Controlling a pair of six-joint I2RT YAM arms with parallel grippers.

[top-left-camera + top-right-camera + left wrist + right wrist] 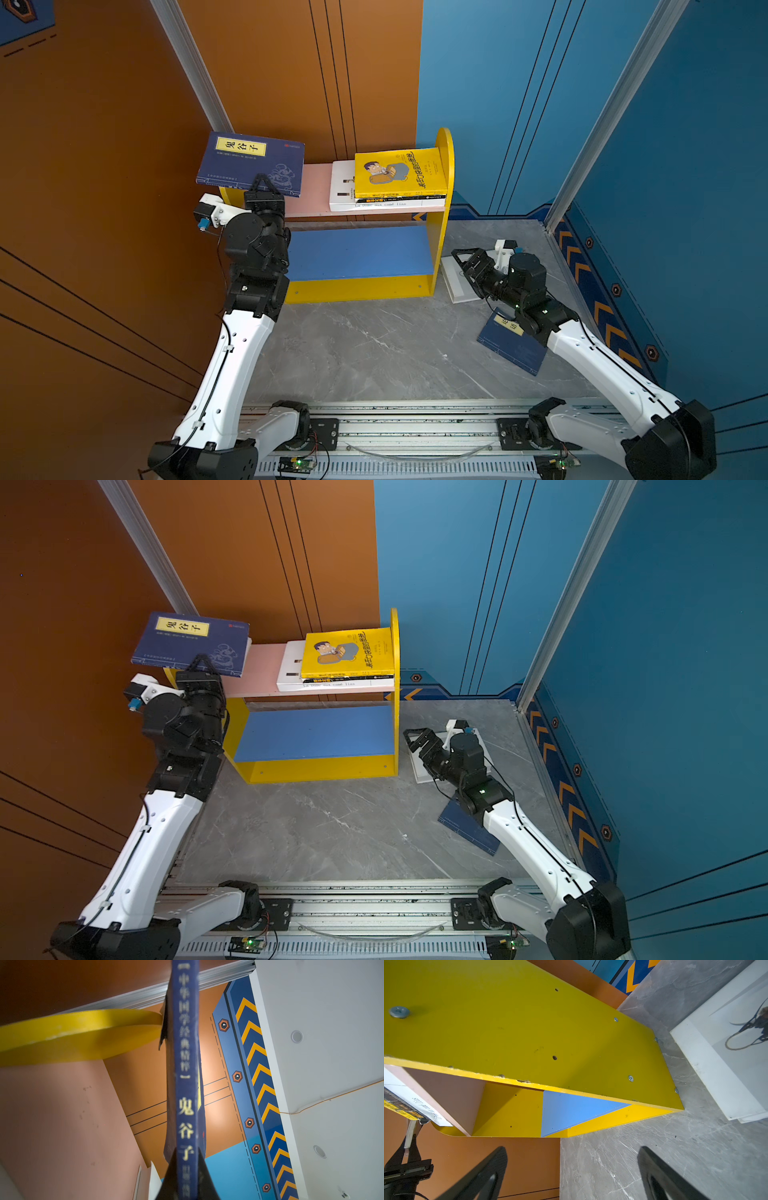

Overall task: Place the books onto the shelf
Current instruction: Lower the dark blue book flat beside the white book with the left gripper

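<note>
left hand (262, 179) clenched on navy book (245, 160) above left end of shelf (439, 249); right hand (462, 266) released, over white book (451, 286) toward right edge of desk (374, 353).

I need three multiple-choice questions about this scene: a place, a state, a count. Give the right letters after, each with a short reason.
1. Where on the pink upper board lies the yellow book? A. alone at the left end B. on top of other books C. under other books
2. The left gripper is: A. open B. shut, empty C. shut on the held navy book
3. Books on the grey surface: A. none B. two C. four
Answers: B, it tops the white book; C, its jaws pinch that book; B, the white-grey book and the second navy book.
</note>
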